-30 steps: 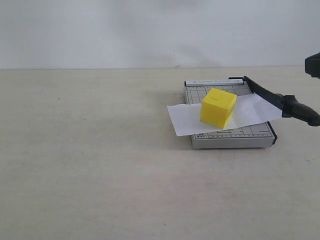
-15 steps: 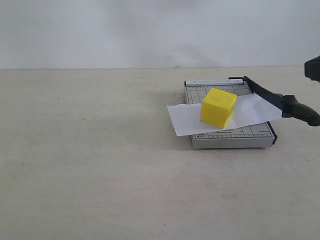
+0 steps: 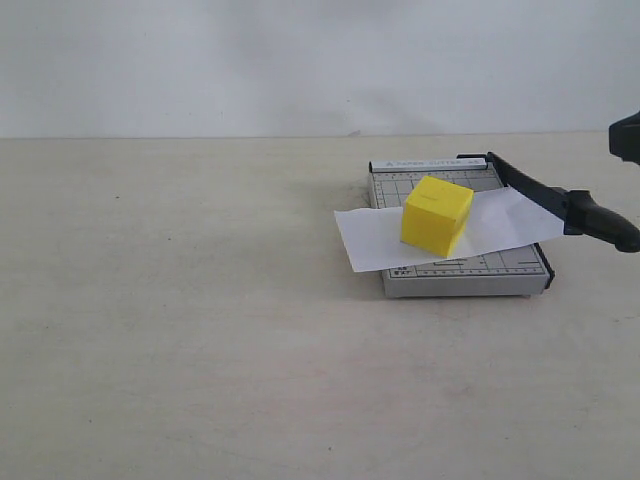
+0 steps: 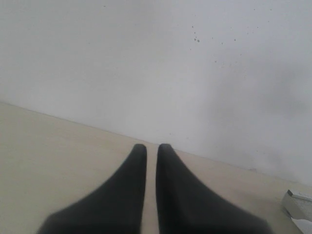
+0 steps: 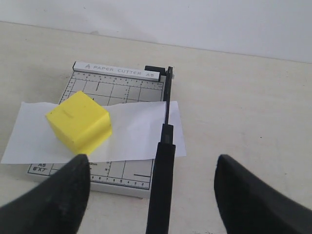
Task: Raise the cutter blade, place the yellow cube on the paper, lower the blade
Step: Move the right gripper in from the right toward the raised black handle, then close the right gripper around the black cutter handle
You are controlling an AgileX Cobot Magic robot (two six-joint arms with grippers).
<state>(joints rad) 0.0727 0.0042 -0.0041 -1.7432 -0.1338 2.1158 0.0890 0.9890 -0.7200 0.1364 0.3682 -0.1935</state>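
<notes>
The yellow cube sits on the white paper, which lies across the grey trimmer board. The cutter blade is raised at a slant from its hinge, and its thick handle hangs past the board's near right corner. My right gripper is open, with the handle between its spread fingers and untouched; only its tip shows in the exterior view. My left gripper is shut on nothing, above bare table and far from the board.
A pale wall stands behind the beige table. A corner of the trimmer board shows at the edge of the left wrist view.
My right gripper's tip at the edge of the exterior view has sunk slightly. The cube, the paper and the blade have not moved.
</notes>
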